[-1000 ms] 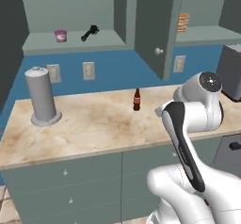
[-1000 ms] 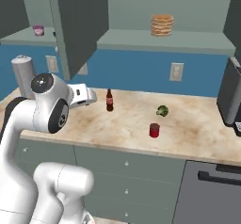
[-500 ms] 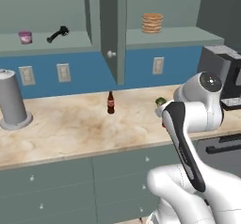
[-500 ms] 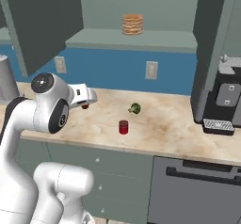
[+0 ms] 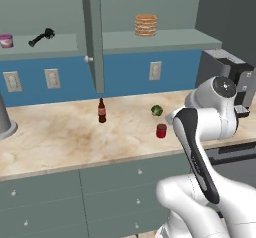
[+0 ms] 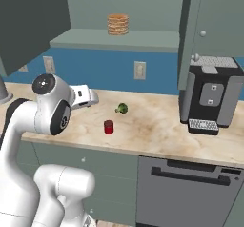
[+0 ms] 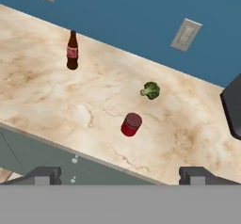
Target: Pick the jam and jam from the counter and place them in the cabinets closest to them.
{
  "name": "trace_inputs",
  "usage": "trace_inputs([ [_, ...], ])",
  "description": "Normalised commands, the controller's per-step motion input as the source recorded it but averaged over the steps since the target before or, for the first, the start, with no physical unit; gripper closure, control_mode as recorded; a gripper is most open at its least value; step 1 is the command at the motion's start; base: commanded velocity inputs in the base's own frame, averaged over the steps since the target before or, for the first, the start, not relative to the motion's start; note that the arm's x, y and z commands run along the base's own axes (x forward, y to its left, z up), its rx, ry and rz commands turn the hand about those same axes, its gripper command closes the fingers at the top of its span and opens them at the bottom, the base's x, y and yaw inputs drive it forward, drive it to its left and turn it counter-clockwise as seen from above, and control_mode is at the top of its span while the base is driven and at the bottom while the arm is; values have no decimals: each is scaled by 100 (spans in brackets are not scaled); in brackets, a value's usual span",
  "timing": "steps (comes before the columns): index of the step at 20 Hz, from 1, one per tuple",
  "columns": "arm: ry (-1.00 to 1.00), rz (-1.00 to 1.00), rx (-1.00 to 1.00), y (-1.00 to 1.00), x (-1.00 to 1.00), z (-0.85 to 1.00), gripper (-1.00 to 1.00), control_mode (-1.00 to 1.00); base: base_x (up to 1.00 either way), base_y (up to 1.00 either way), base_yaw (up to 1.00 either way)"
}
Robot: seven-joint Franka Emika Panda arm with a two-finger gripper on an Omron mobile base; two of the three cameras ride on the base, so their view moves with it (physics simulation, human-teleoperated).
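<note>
Your claw (image 7: 120,175) gapes empty; the base has driven right, bringing the red jar (image 7: 131,124) on the tabletop (image 7: 42,100) within reach.

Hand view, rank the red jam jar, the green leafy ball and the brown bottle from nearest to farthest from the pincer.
1. Red jam jar: nearest, straight ahead of the open pincer, by the counter's front edge.
2. Green leafy ball: just beyond the jar, slightly right, toward the blue wall.
3. Brown bottle: farthest, off to the left.
</note>
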Motion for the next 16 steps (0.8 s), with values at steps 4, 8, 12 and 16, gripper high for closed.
trace_inputs([
  [4, 0, 0, 0, 0, 0, 0, -100, 100, 0, 0, 0],
  [8, 0, 0, 0, 0, 0, 0, -100, 100, 3, -25, 0],
  [12, 0, 0, 0, 0, 0, 0, -100, 100, 7, -29, 0],
  [16, 0, 0, 0, 0, 0, 0, -100, 100, 0, -14, 0],
])
